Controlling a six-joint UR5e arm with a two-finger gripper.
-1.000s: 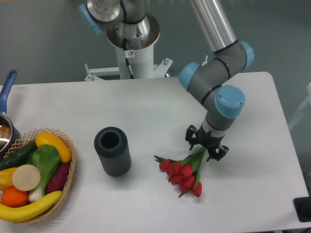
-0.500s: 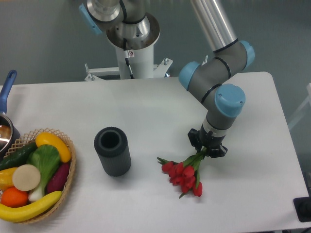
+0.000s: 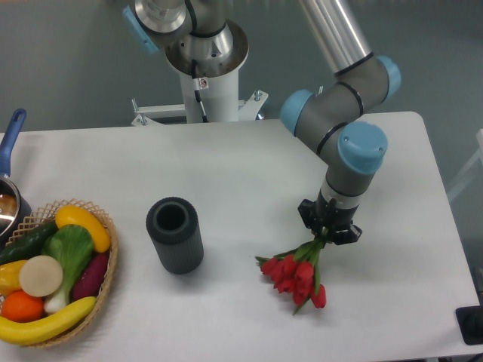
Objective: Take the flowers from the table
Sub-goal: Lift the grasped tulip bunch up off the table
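Observation:
The flowers (image 3: 296, 273), red tulip buds with green leaves and thin green stems, hang at the right of the middle of the white table (image 3: 226, 166). My gripper (image 3: 329, 232) points down and is shut on the stems at their top end. The buds spread out below and to the left of the fingers. I cannot tell whether the lowest buds still touch the tabletop.
A dark grey cylinder vase (image 3: 175, 234) stands left of the flowers. A wicker basket (image 3: 106, 283) of fruit and vegetables sits at the left front edge. A pot with a blue handle (image 3: 11, 136) is at the far left. A black object (image 3: 471, 324) is at the right front corner.
The gripper closed on the stems, then moved slightly right with them. The bunch kept leaning out to the lower left of the fingers.

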